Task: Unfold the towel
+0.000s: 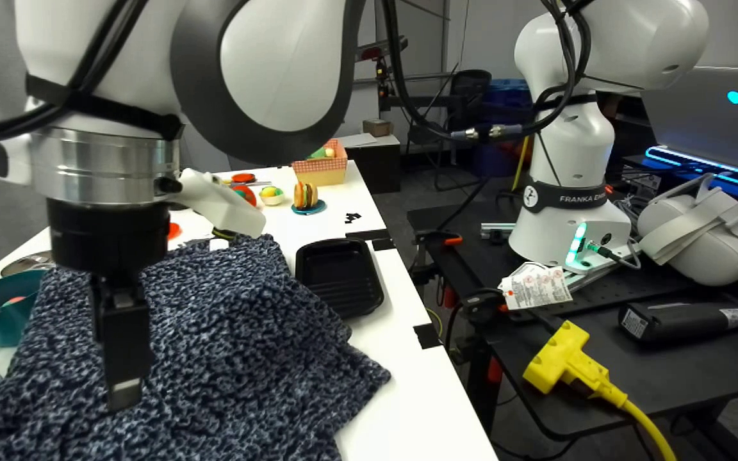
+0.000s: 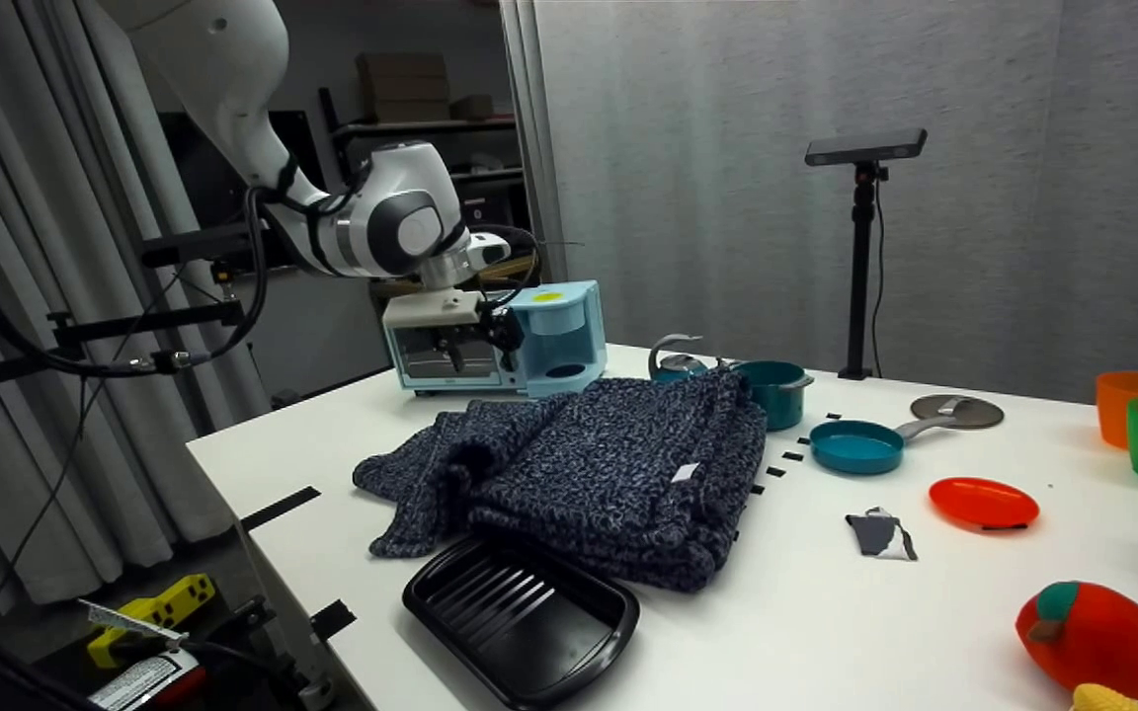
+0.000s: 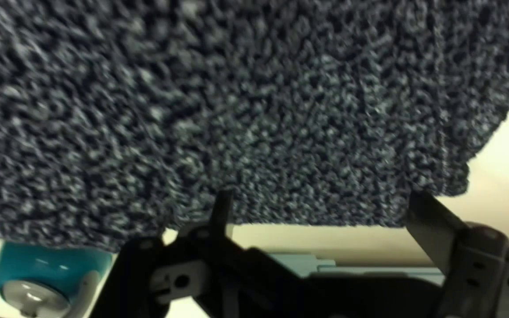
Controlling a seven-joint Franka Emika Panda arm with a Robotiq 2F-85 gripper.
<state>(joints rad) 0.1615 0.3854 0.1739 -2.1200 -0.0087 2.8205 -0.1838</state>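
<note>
The towel (image 2: pixel 618 464), mottled navy and grey, lies on the white table in thick folded layers. A loose, rumpled part of it spreads toward the table edge beside the black tray, and a small white label (image 2: pixel 685 472) shows on top. In the wrist view the towel (image 3: pixel 281 110) fills most of the picture, its straight edge crossing between the fingers. My gripper (image 3: pixel 320 196) stands wide open with no cloth pinched. In an exterior view the gripper (image 2: pixel 478 351) hangs above the table by the towel's far side, apart from the cloth.
Close to the gripper stands a light-blue toy oven (image 2: pixel 559 336). A teal kettle (image 2: pixel 676 367), a teal pot (image 2: pixel 774 395) and a teal pan (image 2: pixel 855 447) sit along the towel's side. The black tray (image 2: pixel 520 622) touches or nearly touches the towel. A red plate (image 2: pixel 984 502) lies farther off.
</note>
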